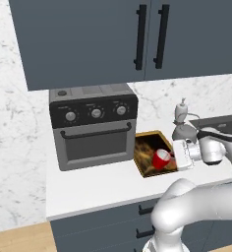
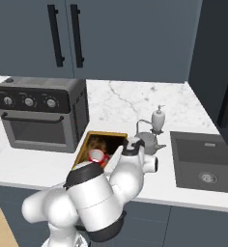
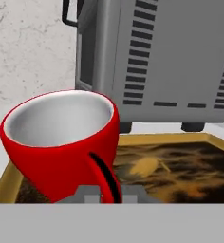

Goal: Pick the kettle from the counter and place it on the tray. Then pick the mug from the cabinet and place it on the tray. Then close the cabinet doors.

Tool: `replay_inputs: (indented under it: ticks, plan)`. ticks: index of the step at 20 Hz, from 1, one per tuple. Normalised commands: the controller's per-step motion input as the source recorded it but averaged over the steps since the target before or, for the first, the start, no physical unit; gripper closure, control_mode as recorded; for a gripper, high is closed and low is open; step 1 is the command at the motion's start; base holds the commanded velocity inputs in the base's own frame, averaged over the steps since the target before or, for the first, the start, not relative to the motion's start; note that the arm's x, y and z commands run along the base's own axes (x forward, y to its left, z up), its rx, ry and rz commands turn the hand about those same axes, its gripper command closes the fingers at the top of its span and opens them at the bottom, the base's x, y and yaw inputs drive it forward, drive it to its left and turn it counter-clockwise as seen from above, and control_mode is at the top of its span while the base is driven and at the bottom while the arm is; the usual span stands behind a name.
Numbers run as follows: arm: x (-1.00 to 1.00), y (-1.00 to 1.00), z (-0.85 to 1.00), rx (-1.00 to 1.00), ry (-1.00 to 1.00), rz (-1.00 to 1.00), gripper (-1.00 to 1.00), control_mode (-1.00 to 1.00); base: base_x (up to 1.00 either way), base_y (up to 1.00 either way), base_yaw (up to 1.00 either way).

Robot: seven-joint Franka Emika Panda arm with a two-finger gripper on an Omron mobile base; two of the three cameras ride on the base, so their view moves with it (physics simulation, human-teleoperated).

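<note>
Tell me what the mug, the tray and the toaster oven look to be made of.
Mug: probably glazed ceramic, glossy red outside with a smooth white inside. Tray: possibly wood or laminate, with a yellowish rim and a mottled brown-orange surface. Toaster oven: looks like brushed grey metal, with flat panels and dark vent slots on its side.

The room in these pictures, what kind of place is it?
Most likely a kitchen, a rendered one: a grey toaster oven stands on a white counter, a black sink is set into it, and dark blue wall cabinets hang above.
</note>
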Motion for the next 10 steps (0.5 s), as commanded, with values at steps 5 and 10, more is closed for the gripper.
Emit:
replay_inputs:
  ticks: [5, 10]
  plan:
    - [-0.22, 0.02, -0.2, -0.01, 0.03, 0.0, -1.0, -1.0, 0.0, 0.0, 0.0]
    - [-0.19, 0.03, -0.02, -0.01, 0.03, 0.0, -1.0, -1.0, 0.0, 0.0, 0.0]
